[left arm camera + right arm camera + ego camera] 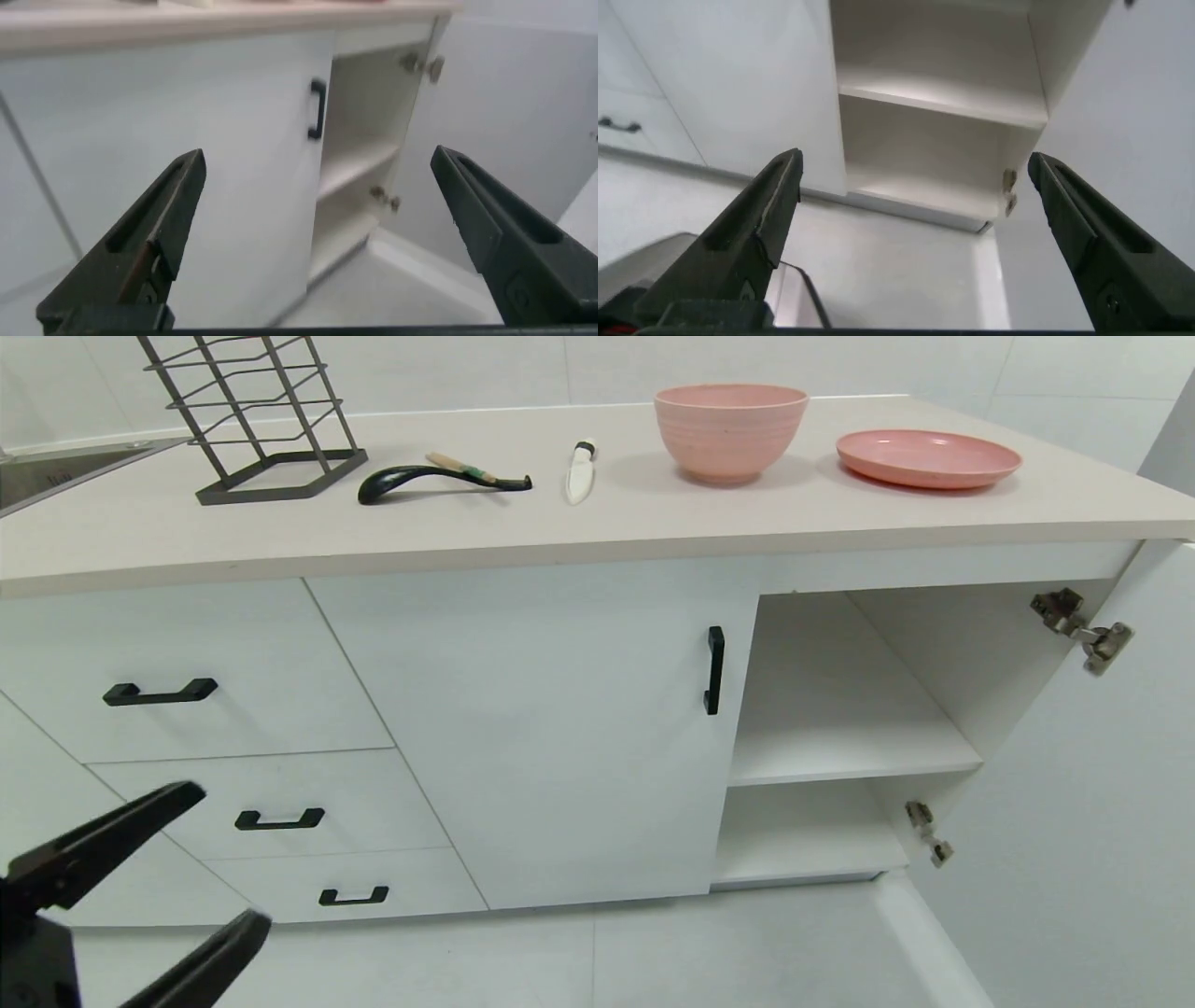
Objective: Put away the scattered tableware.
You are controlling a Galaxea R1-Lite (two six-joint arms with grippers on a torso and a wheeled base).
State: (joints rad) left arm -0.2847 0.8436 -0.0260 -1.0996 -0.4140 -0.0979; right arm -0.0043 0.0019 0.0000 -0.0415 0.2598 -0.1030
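Up on the desk (597, 523), well above and beyond the left claw (224, 859), lies all the tableware. Farthest to the right of that claw is a pink plate (927, 457), lying flat, with a pink bowl (730, 429) standing upright just beside it but apart. Closer over is a small white knife (580, 474) with a dark band at its handle. Next comes a black spoon (420, 481), bowl end down, with a short wooden-handled utensil (457, 467) lying across its stem and touching it. Nearly straight above the left claw stands a dark wire rack (261, 420), and the corner of a sink (56, 471) sits off to its left.

The left claw hangs low in front of the drawers (233, 709), its two black fingers (112, 835) spread wide and gripping nothing. Ahead of it and to its right is the closed cabinet door (560, 728) with a black upright handle (714, 669). Beyond that is an open compartment whose door (1074, 784) is swung out to the right on two metal hinges (1083, 630).

The right claw (913, 159) is also spread wide and holds nothing. It faces the open compartment, with the middle shelf (943, 103) and the bottom shelf (915, 191) straight ahead of it, both bare white boards.
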